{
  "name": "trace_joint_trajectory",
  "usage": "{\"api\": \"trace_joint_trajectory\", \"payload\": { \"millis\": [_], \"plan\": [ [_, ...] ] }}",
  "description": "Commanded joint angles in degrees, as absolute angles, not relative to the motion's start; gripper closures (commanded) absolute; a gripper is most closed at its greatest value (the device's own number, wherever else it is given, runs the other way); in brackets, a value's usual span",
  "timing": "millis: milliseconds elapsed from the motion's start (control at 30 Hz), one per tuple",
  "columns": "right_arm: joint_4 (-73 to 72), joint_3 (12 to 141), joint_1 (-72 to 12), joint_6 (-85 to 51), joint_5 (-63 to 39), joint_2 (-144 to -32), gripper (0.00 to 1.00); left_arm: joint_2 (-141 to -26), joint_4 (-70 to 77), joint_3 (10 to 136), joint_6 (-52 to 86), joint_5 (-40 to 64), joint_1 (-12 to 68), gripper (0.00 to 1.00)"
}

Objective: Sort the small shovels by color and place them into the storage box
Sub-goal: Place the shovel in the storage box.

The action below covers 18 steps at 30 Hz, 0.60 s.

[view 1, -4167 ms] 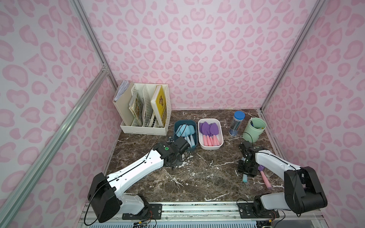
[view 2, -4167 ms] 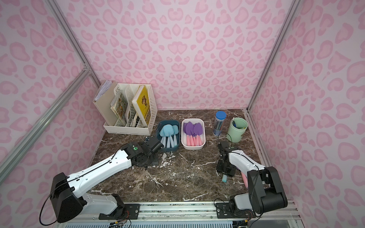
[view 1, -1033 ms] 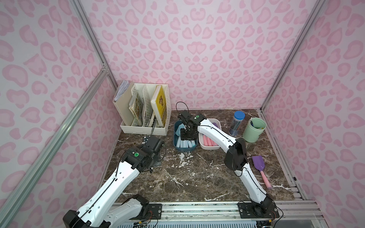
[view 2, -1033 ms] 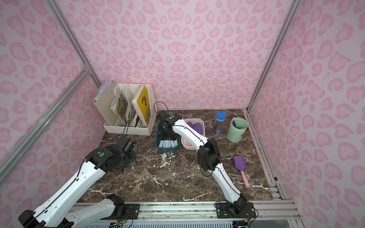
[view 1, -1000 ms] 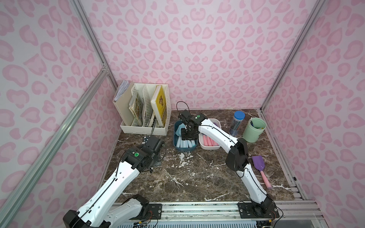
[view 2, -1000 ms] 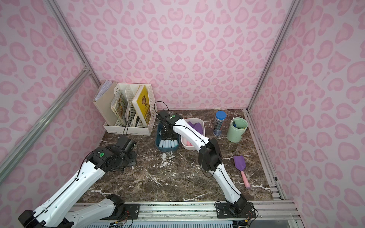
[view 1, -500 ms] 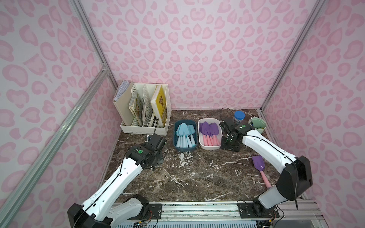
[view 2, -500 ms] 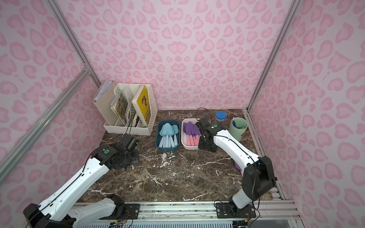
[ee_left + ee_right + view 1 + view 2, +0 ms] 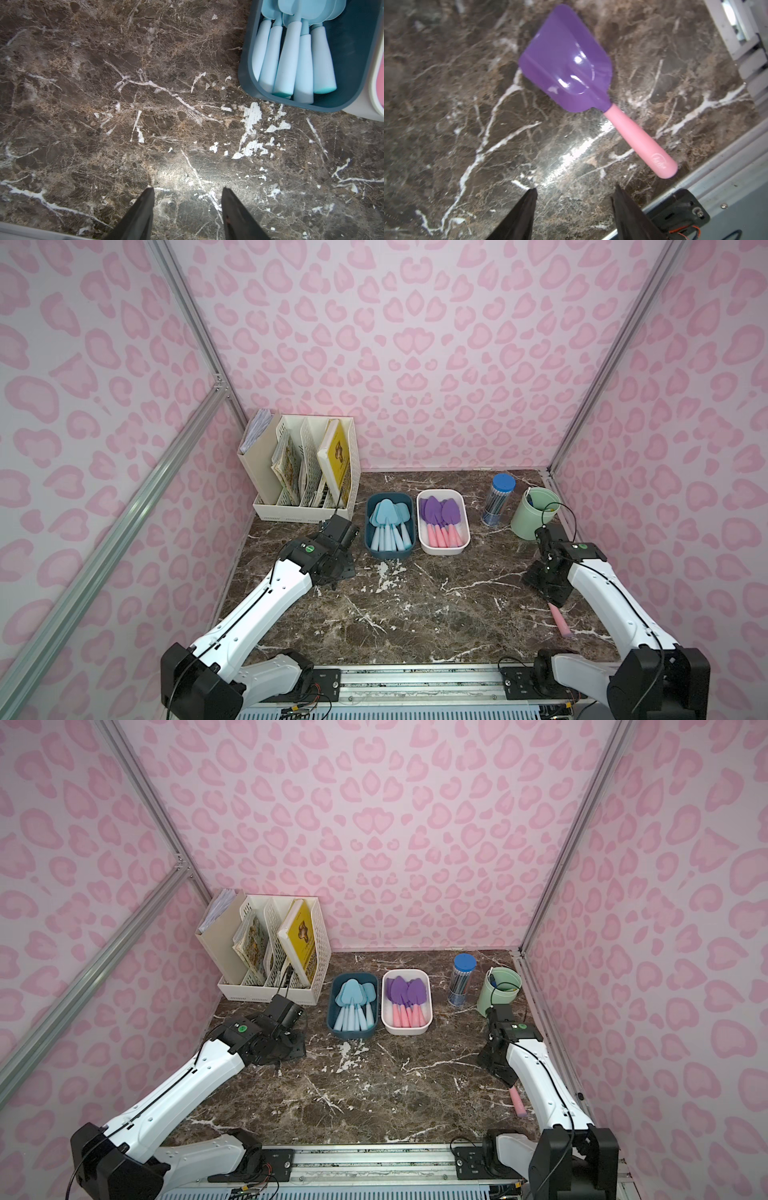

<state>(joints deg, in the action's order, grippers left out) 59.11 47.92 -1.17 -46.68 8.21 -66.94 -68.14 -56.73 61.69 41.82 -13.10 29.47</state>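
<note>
Several light blue shovels (image 9: 390, 520) lie in the dark blue storage box (image 9: 390, 555). Several purple-bladed, pink-handled shovels (image 9: 441, 516) lie in the white box (image 9: 444, 549) beside it. One more purple shovel (image 9: 566, 62) lies flat on the marble at the right, near the front rail. In both top views my right arm hides its blade and only the pink handle (image 9: 559, 620) (image 9: 518, 1103) shows. My right gripper (image 9: 575, 187) hangs open just above it, short of the handle (image 9: 639, 141). My left gripper (image 9: 188, 188) is open over bare marble, left of the blue box (image 9: 245, 79).
A cream file rack with books (image 9: 305, 472) stands at the back left. A clear blue-capped tube of pencils (image 9: 498, 499) and a green cup (image 9: 534, 514) stand at the back right. The metal front rail (image 9: 716, 166) and the right frame post run close to the loose shovel.
My right arm has swung from the blue box, past the white box, to the right side over the loose purple shovel, and its jaws have widened. The left arm has shifted slightly toward the boxes.
</note>
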Motion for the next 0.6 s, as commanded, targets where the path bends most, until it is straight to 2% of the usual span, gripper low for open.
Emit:
{"api": "trace_joint_trajectory", "payload": {
  "millis": [0,333,567],
  "plan": [
    [58.21,46.62,2.70,-46.50,9.84,-66.62,0.35,-68.37,-55.41,61.70,41.13,-12.43,29.44,0.43],
    [54.48,43.06,11.91,-41.26,9.86,-69.47,0.33,-68.60,-55.13,62.14,40.61,-12.66,29.23,0.43],
    [51.01,41.12,14.06,-39.23,7.48,-71.61,0.28,-68.85,-55.47,62.05,40.69,-12.74,29.09,0.43]
  ]
}}
